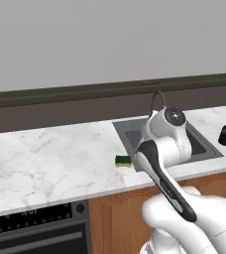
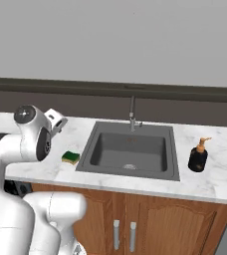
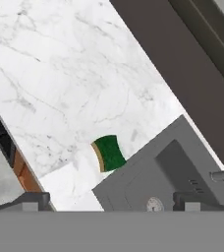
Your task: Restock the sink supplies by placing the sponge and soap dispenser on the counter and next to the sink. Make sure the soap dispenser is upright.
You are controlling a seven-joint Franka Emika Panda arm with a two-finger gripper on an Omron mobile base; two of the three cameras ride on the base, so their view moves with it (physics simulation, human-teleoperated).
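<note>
Now your end effector (image 3: 109,199) hangs above the desk (image 1: 45,163), fingers spread wide and holding nothing. You see the sponge (image 3: 109,153) flat just beside the sink (image 2: 130,149), the soap dispenser (image 2: 198,155) upright on its far side; no readable writing anywhere
</note>
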